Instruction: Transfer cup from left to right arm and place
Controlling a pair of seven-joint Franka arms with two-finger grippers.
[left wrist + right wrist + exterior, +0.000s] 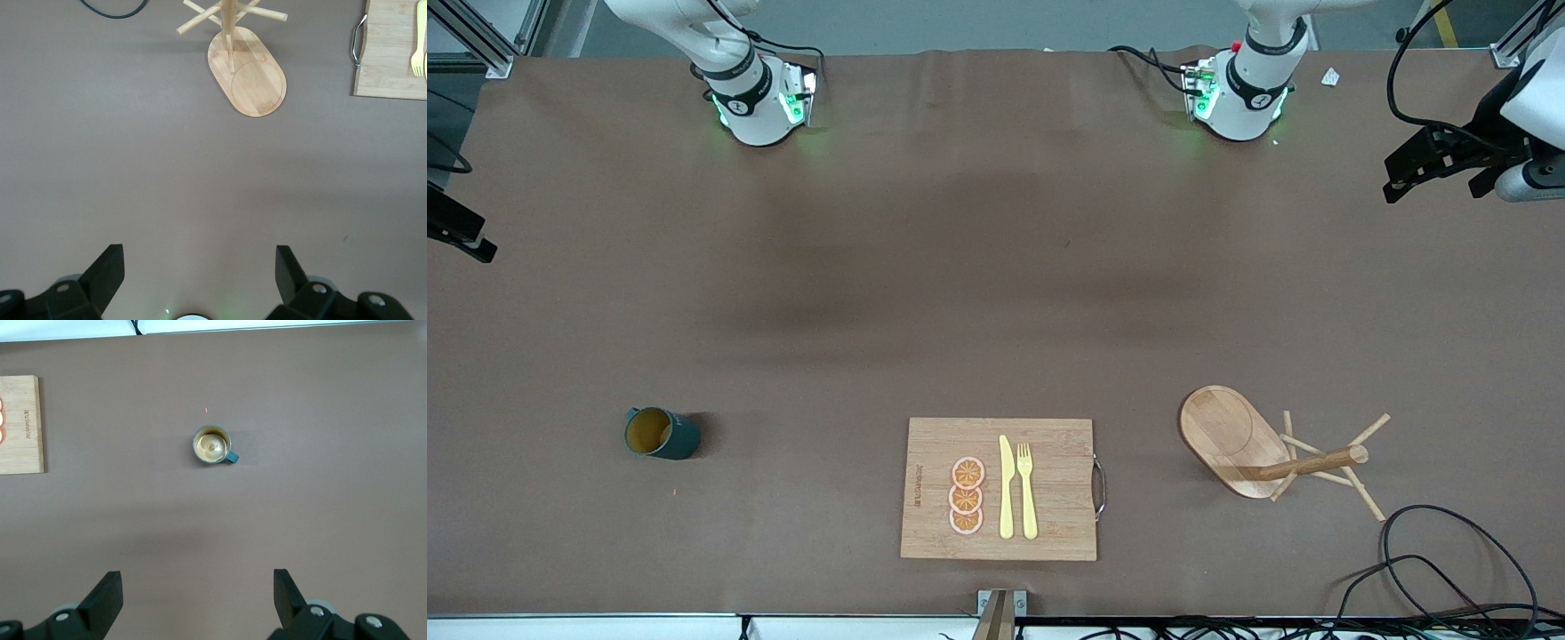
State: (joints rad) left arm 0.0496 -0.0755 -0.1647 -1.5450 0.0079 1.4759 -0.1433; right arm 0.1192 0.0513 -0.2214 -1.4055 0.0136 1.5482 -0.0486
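The cup [662, 433] stands upright on the brown table [960, 267], toward the right arm's end of it from the wooden cutting board [1049, 484] and well apart from that board, about as near to the front camera as the board's farther edge. Its yellow inside faces up and its small handle shows at the rim. Nothing touches it.

The right gripper [197, 597] hangs high over bare table, with the cup [212, 445] well clear below it; its fingers [107, 593] are spread wide and hold nothing. The left gripper [199, 270] likewise hangs high over bare table at the left arm's end, its fingers [110, 267] wide apart and empty. In the front view that gripper [1432, 164] shows at the frame's edge, above the table.

On the cutting board lie three orange slices [966, 496] in a row, with a yellow knife [1006, 487] and yellow fork [1027, 489] just beside them. Toward the left arm's end from the board, and apart from it, stands a wooden mug tree [1258, 444] on an oval base, its pegs bare. A black cable [1449, 560] loops on the table near that rack, nearer to the front camera.
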